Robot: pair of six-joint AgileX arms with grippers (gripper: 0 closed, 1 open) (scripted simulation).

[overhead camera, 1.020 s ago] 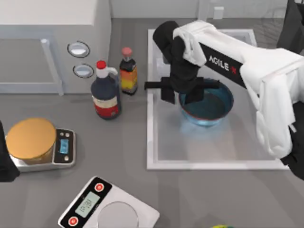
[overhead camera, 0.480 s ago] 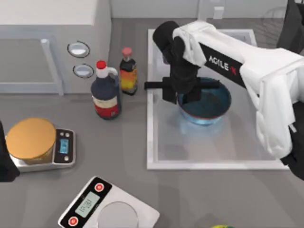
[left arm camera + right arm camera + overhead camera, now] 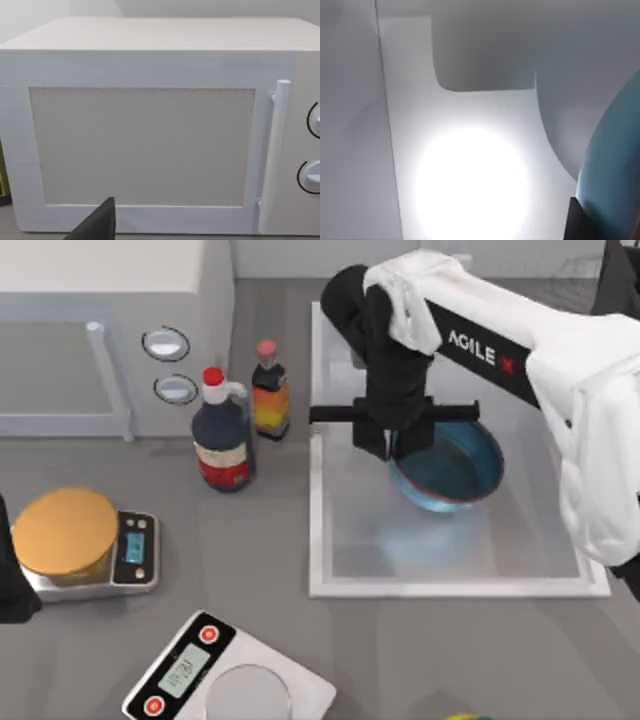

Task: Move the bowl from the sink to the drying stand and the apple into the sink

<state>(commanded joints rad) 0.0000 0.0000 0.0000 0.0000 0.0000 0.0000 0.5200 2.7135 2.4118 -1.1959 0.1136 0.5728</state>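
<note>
The blue bowl (image 3: pixel 452 468) with a teal inside hangs tilted above the white sink (image 3: pixel 318 540), clear of its floor. My right gripper (image 3: pixel 396 443) reaches down from the back and is shut on the bowl's left rim. In the right wrist view the bowl's blue wall (image 3: pixel 615 165) sits beside a dark fingertip (image 3: pixel 576 222), over the bright sink floor (image 3: pixel 470 180). The apple is out of view. Thin wire shapes at the back right look like the drying stand (image 3: pixel 578 268). My left arm (image 3: pixel 10 580) is parked at the table's left edge.
Two dark bottles (image 3: pixel 222 435) (image 3: pixel 269 392) stand just left of the sink. A white microwave (image 3: pixel 100 330) fills the back left. An orange-topped container (image 3: pixel 65 530) sits on a scale, and a second scale (image 3: pixel 225 675) lies at the front. A yellow-green thing (image 3: pixel 462 717) shows at the front edge.
The right gripper has risen with the bowl in it and shifted a little right. The bowl now looks larger and more tilted. The left arm has not moved.
</note>
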